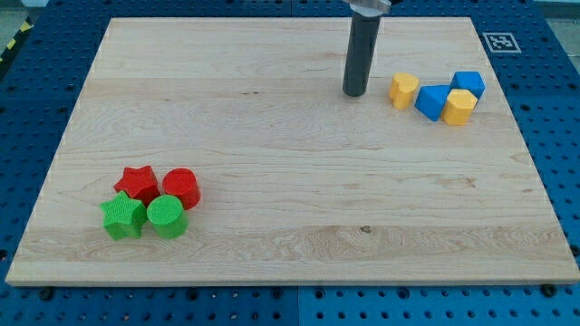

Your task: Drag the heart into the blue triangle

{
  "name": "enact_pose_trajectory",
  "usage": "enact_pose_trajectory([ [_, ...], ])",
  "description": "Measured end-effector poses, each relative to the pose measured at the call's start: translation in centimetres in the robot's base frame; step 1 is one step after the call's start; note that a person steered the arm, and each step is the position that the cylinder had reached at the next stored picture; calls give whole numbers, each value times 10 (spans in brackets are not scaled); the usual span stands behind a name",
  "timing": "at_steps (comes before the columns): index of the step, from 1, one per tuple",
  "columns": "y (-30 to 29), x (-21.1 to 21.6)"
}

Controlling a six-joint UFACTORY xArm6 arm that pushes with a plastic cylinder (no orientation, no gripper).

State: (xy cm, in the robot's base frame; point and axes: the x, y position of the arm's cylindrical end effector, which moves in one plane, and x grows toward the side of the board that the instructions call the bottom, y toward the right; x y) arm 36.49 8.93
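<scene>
The yellow heart (403, 91) lies near the view's top right, touching or almost touching the left side of the blue triangle (432, 101). A second yellow block (460, 106) and a blue block (468, 84) sit against the triangle's right side. My tip (354, 93) rests on the board a short way to the view's left of the heart, apart from it.
A red star (137, 183), a red cylinder (180, 187), a green star (122, 216) and a green cylinder (167, 216) cluster at the view's lower left. A marker tag (499, 42) sits off the board's top right corner.
</scene>
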Motion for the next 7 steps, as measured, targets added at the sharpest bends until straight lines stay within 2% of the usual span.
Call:
enact_pose_trajectory([
  [2, 47, 1],
  [7, 66, -9],
])
